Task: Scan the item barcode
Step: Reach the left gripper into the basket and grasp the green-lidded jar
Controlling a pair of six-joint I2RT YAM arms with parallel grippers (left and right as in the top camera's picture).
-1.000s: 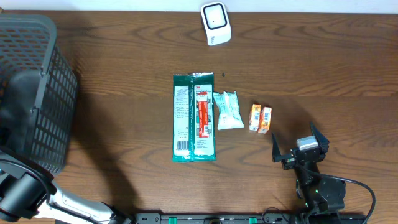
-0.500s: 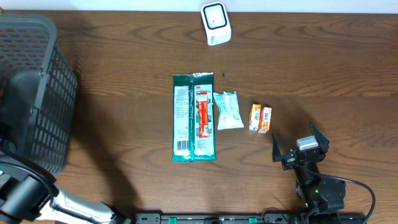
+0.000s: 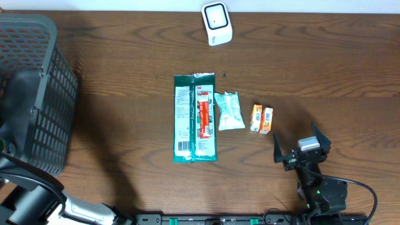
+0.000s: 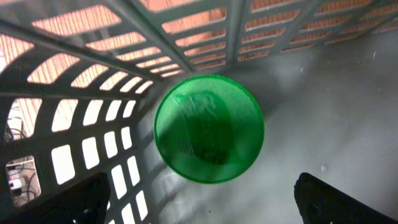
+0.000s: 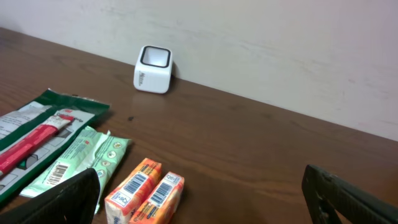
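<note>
The white barcode scanner stands at the table's far edge, and the right wrist view shows the scanner against the wall. In the left wrist view a round green item lies on the basket floor. My left gripper hangs above it, open, touching nothing. Near the front right of the table my right gripper is open and empty, just short of two orange boxes. Those orange boxes show their barcodes between the open jaws of the right gripper.
A dark mesh basket fills the left side, with my left arm reaching into it. A long green packet and a pale green packet lie mid-table, left of the orange boxes. The basket's slotted wall rises close to the green item.
The left arm's lower link has shifted slightly at the bottom left corner. The right arm and the items on the table have not moved.
</note>
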